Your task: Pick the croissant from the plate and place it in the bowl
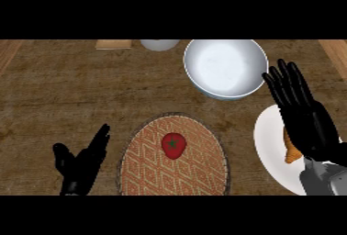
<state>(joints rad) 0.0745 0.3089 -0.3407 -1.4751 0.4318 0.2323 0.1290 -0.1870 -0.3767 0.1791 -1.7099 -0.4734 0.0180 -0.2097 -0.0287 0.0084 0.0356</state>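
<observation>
Woven mat (146, 160) nearest me, red tomato (173, 145) on it — left hand (80, 164) resting beside, fingers straight, empty.
Right hand (305, 114) over the white plate (269, 137), fingers extended, grasping nothing I can see; croissant (291, 151) on that plate, mostly hidden under the hand; white bowl (226, 67) beyond, just past the fingertips — I see nothing in it; wooden counter (68, 92) beneath.
</observation>
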